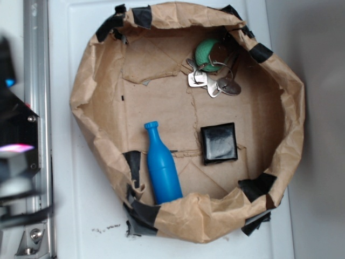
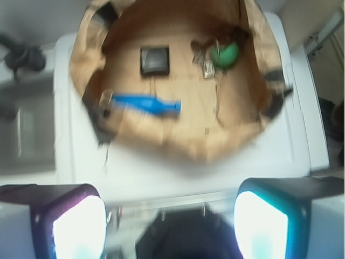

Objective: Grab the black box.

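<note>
Two glowing fingertip pads fill the bottom of the wrist view, one at seven o'clock and one at five o'clock, set wide apart with nothing between them; the gripper is spread and empty, touching nothing. It hangs outside the brown paper basket, well short of anything inside it. From the overhead camera the arm shows only as a dark blurred mass at nine o'clock, beside a metal rail and off the basket entirely.

Going left to right across the basket floor in the overhead view: a blue plastic bottle lies at about seven o'clock, cap pointing up toward the middle. Just beside it, near but apart, sits the black box, flat on the paper slightly toward four o'clock of centre, glossy and unobstructed. At one o'clock, well apart from the box, a bunch of keys on a green fob rests against the wall. Black tape patches hold the rim together.

As I judge it, the task is barely begun: no approach over the box, no descent, no grasp. Left to do is carrying the open jaws in over the rim, lining them up above the box, lowering and closing on its edges
</note>
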`<action>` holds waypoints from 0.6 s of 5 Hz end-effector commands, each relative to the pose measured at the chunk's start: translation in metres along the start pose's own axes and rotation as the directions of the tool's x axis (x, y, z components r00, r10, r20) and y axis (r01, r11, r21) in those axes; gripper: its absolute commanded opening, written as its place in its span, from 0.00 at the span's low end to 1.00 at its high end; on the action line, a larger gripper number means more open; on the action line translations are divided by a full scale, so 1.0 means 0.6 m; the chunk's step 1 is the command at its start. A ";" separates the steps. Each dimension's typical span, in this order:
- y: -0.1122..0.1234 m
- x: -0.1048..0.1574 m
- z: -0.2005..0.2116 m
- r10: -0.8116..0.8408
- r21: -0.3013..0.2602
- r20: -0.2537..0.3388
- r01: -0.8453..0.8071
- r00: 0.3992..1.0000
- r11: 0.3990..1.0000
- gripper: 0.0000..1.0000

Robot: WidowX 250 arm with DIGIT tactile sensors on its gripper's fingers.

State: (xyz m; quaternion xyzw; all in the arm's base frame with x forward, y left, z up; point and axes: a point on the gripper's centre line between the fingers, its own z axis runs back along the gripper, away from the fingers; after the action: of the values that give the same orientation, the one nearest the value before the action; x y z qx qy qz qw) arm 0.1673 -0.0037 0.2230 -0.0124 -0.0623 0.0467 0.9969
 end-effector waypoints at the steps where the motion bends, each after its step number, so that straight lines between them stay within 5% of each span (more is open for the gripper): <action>1: -0.002 0.129 -0.038 0.018 -0.034 0.083 -0.015 0.996 0.999 1.00; 3: -0.020 0.168 -0.144 0.012 -0.120 0.091 -0.001 0.996 0.993 1.00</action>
State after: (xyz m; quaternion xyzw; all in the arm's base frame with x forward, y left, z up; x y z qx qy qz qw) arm 0.2746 -0.0120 0.1400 -0.0703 -0.0912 0.0403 0.9925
